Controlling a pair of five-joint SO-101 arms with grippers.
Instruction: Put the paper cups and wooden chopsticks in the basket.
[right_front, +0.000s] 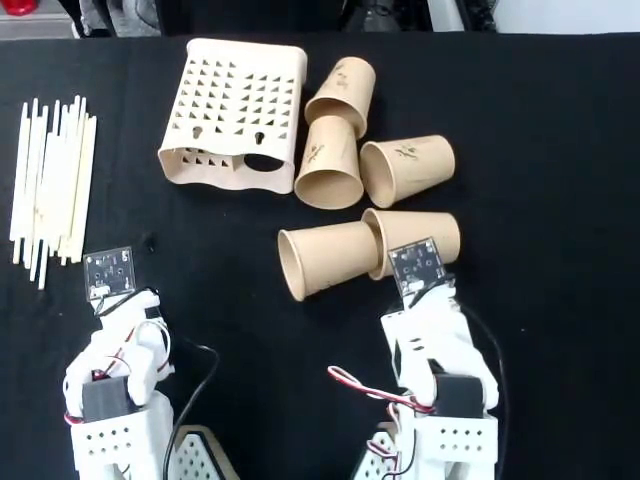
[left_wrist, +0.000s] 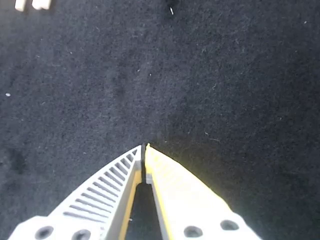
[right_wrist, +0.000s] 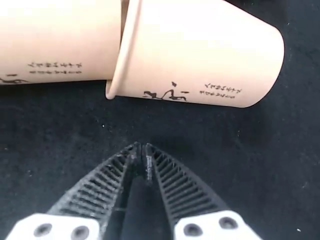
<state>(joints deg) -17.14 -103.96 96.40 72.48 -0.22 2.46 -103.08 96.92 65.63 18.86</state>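
**A:** What sits closest, down at the near edge?

**B:** The two arms. The right gripper (right_wrist: 141, 147) has its fingers pressed together on nothing. It is low over the black table (right_front: 550, 150), just short of the nearest cup (right_wrist: 200, 55), which lies on its side.

**A:** And the other one?

**B:** The left gripper (left_wrist: 144, 150) is closed too, with nothing held, above a bare part of the table.

**A:** Where are the things to be packed?

**B:** Five paper cups (right_front: 328, 163) all lie on their sides, clustered just right of the basket (right_front: 235, 115). The two nearest the arms touch, rim against base. The basket lies toward the far side with a perforated face up. The wooden chopsticks (right_front: 52, 180) lie in a loose bundle at the left, well apart from the basket.
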